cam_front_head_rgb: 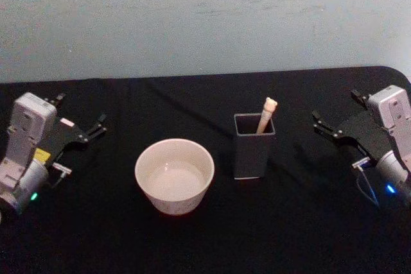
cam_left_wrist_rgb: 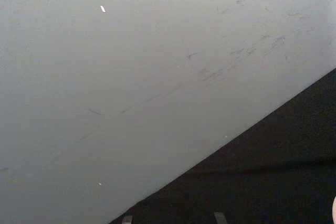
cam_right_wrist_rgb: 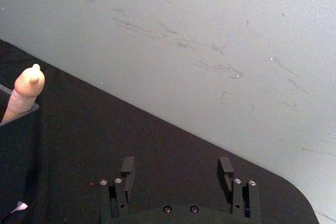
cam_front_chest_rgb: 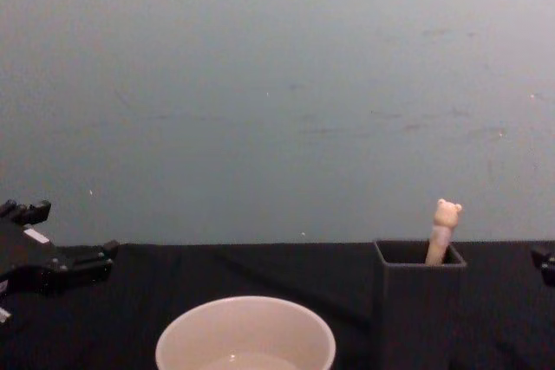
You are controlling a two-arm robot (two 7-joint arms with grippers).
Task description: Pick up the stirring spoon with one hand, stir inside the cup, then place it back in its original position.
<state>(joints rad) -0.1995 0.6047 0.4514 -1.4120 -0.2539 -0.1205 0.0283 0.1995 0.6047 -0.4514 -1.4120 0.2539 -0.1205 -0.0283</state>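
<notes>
Stirring spoon [cam_front_head_rgb: 266,115]: stem and bowl hidden inside the dark grey holder [cam_front_head_rgb: 253,152]. Cup [cam_front_chest_rgb: 245,335]: lower body cut off by the chest view's bottom edge. Right hand [cam_front_head_rgb: 334,104]: mostly cut off at that view's right edge.

We are seeing the stirring spoon [cam_front_head_rgb: 266,112] standing bowl-down in the dark grey square holder [cam_front_head_rgb: 253,155], leaning toward its far right corner, with only the cream-beige handle and tiny bear head poking above the rim. The holder is standing upright on the black counter [cam_front_head_rgb: 289,222], just to the right of the wide cream-white cup [cam_front_head_rgb: 173,202], which is sitting upright and apart from it, slightly nearer to us. Our left hand [cam_front_head_rgb: 80,112], black with a small white label, is hanging with its fingers apart, well to the left of the cup.
</notes>
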